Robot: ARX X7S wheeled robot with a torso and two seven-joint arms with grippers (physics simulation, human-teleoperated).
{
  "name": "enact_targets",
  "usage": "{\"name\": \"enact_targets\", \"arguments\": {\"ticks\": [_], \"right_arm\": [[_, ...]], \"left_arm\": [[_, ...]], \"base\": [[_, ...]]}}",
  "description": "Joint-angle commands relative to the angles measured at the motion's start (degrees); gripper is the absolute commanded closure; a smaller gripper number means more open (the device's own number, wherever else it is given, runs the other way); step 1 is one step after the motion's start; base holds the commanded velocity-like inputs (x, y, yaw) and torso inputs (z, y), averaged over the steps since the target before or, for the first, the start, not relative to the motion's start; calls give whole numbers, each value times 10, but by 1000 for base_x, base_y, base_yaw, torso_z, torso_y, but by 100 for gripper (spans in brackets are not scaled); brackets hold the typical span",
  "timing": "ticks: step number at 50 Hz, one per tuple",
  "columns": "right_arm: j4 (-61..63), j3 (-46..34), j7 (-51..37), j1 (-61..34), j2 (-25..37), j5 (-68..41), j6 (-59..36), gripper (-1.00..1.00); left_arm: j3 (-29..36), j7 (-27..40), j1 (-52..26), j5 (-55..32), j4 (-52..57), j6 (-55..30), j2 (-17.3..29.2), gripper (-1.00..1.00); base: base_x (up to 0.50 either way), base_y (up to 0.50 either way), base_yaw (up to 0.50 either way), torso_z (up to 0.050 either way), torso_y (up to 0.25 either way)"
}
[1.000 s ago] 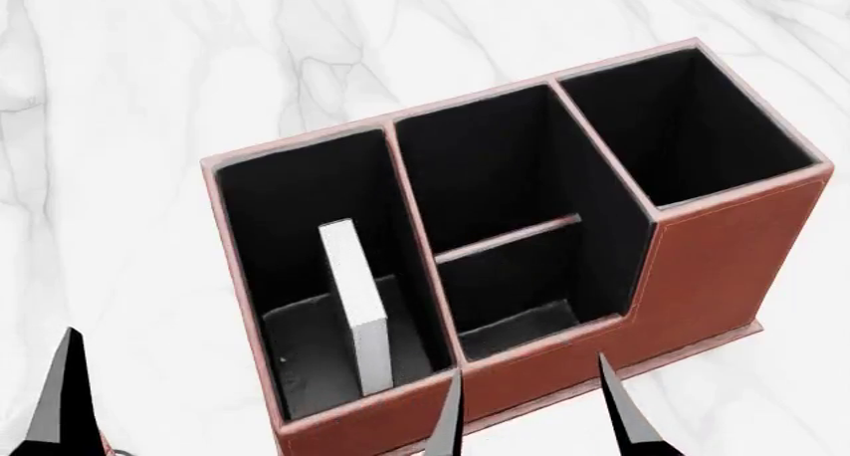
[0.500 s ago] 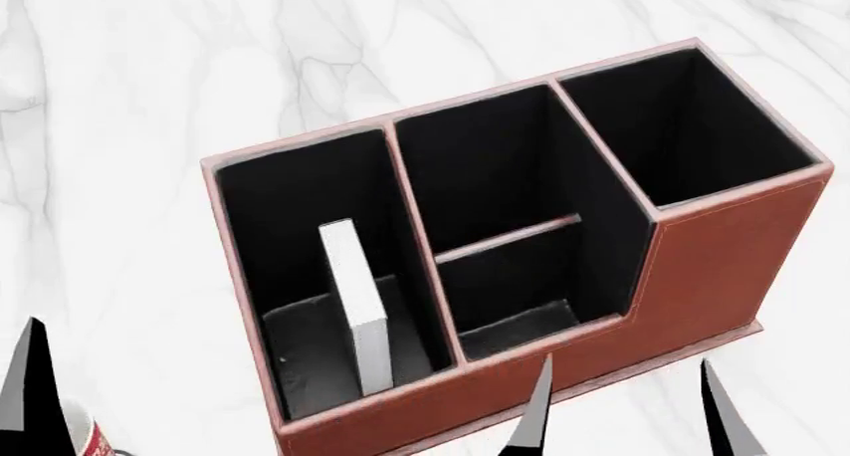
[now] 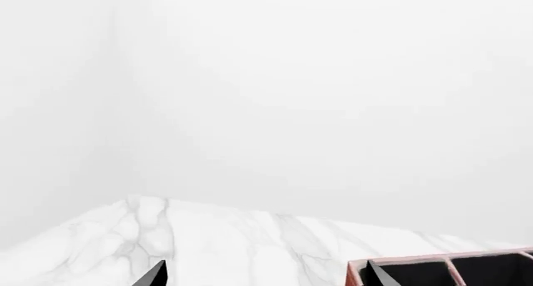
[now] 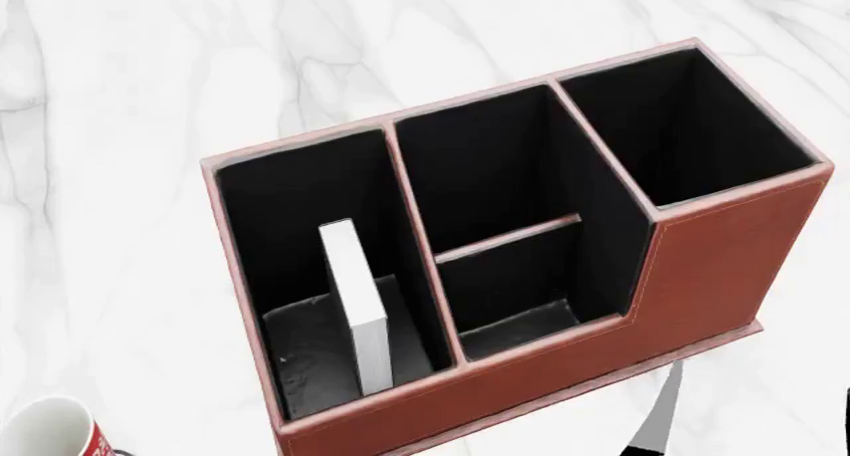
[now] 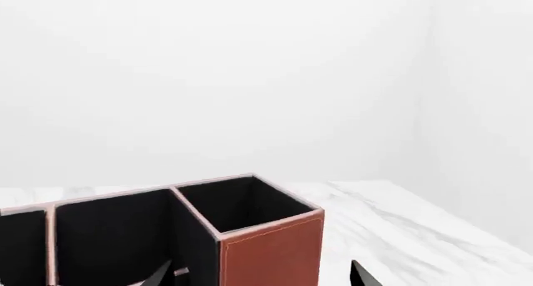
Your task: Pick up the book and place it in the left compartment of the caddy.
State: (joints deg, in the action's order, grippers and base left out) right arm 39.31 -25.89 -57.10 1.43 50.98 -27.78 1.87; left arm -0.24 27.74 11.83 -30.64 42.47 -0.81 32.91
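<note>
Your right gripper (image 4: 750, 416) shows in the head view only as two dark fingertips at the lower right edge, set well apart with nothing between them; it is open and empty. It sits just off the caddy's near right corner, clear of the wall. In the right wrist view the same fingertips (image 5: 361, 275) peek in at the frame edge with the caddy's tall square end section ahead of them.

Your left gripper (image 3: 264, 276) is out of the head view. In the left wrist view two dark tips are spread wide with nothing held, so it is open too, looking over a corner of the caddy and bare marble.

The caddy (image 4: 691, 277), reddish-brown with a black interior, stands on the white marble tabletop (image 4: 133, 78). The book (image 4: 358, 307) stands on edge inside the left compartment (image 4: 286, 227), its white page edges facing up and toward you. It rests on the greyish floor near the divider to the middle section, and you cannot tell whether it touches that wall.

A red-and-white mug (image 4: 56, 428) sits on the tabletop by the caddy's near left corner, partly cut off by the frame. Nothing lies between either gripper and the caddy.
</note>
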Motion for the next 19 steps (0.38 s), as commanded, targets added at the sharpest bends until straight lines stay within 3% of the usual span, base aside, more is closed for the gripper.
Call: {"name": "enact_targets", "arguments": {"ticks": [1,19], "right_arm": [[14,51,-34,60,41,-12,45,-100],[18,125,-74,149,84,-22,114,-100]], "left_arm": [[-36,4,23,-15,-5,19,6,-100],[-71,8,45,-32,-12,38,7,-100]], "base": [[0,0,0,0,0],[0,0,0,0,0]]}}
